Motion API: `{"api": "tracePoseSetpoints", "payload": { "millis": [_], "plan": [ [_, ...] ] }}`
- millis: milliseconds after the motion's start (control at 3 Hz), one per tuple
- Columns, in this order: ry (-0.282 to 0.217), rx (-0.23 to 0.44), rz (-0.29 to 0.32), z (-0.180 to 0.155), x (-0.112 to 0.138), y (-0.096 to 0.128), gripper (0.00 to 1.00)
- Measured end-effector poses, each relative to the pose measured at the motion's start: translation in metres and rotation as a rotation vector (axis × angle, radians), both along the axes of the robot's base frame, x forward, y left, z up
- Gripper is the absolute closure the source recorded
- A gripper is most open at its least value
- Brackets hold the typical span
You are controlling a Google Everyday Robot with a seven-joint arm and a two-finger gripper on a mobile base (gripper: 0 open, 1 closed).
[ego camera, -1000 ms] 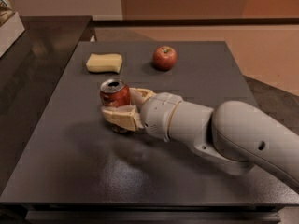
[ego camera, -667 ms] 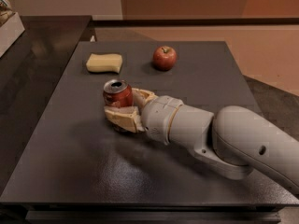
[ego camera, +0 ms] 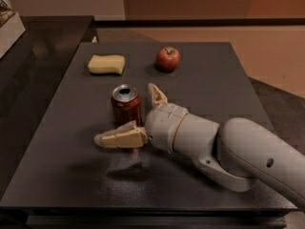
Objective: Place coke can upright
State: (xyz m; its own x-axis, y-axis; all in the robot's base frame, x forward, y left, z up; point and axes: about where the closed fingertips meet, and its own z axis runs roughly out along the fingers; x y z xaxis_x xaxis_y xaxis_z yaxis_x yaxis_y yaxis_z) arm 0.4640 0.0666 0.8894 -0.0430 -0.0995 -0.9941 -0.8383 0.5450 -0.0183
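Note:
The coke can (ego camera: 126,105) stands upright on the dark grey table (ego camera: 66,171), its silver top with the open mouth facing up. My gripper (ego camera: 129,113) is open, its cream fingers spread wide. One finger (ego camera: 119,138) lies in front of the can near the table; the other (ego camera: 156,96) points up behind and to the right of the can. The can sits between them, free of both fingers. The white arm reaches in from the lower right.
A red apple (ego camera: 168,59) sits at the back of the table, right of centre. A yellow sponge (ego camera: 106,64) lies at the back left. A dark counter (ego camera: 33,42) adjoins the table on the left. Tan floor lies to the right.
The gripper was shut on the can; now the fingers have spread apart and released it. The can stands upright on the table by itself.

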Motion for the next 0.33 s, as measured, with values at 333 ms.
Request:
{"api": "tracePoseSetpoints", "payload": {
  "millis": [333],
  "plan": [
    [0.0, 0.0, 0.0, 0.0, 0.0, 0.0001, 0.0]
  ]
}}
